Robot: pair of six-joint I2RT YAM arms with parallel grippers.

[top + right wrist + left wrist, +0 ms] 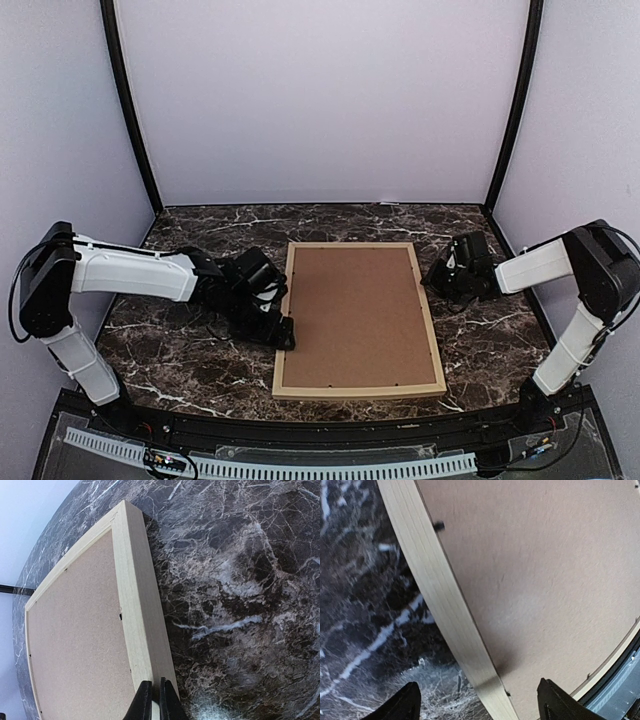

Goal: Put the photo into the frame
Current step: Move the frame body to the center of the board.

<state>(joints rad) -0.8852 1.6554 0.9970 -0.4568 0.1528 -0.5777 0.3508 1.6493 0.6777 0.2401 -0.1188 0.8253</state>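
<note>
I saw the frame point(360, 391) lying face down in the middle of the counter point(180, 370), a little closer to the near edge, with the brown backing board point(355, 315) sitting inside it. The left tool point(283, 335) was at the frame's left rail, near its near corner. Its fingers point(405, 702) were spread wide on both sides of the rail and held nothing. The right tool point(440, 280) was just beside the frame's right rail, toward the far edge. Its fingers point(142, 702) were almost together, also with nothing between them.
</note>
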